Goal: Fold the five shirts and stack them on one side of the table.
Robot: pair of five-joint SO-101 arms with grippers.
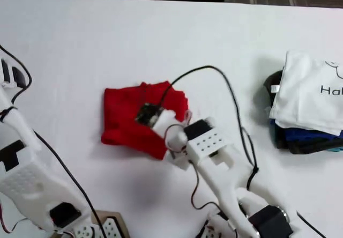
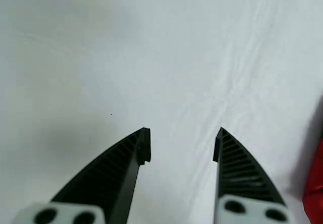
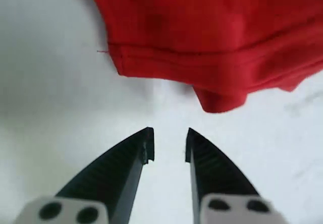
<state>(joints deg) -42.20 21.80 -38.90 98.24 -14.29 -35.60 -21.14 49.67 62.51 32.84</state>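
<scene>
A folded red shirt (image 1: pixel 134 117) lies in the middle of the white table (image 1: pixel 80 45). In the right wrist view my right gripper (image 3: pixel 168 146) hangs just off the hem of the red shirt (image 3: pixel 212 37), open by a narrow gap with nothing between its fingers. The right arm (image 1: pixel 214 152) stretches over the shirt's near right corner. My left gripper (image 2: pixel 181 146) is open over bare tablecloth, and a sliver of the red shirt (image 2: pixel 315 183) shows beside it. Its dark fingers (image 1: pixel 12 73) sit at the table's far left edge.
A stack of folded shirts (image 1: pixel 308 104) sits at the right edge, white on top with blue and black ones below. A black cable (image 1: pixel 230 98) loops from the right arm across the table between the red shirt and the stack.
</scene>
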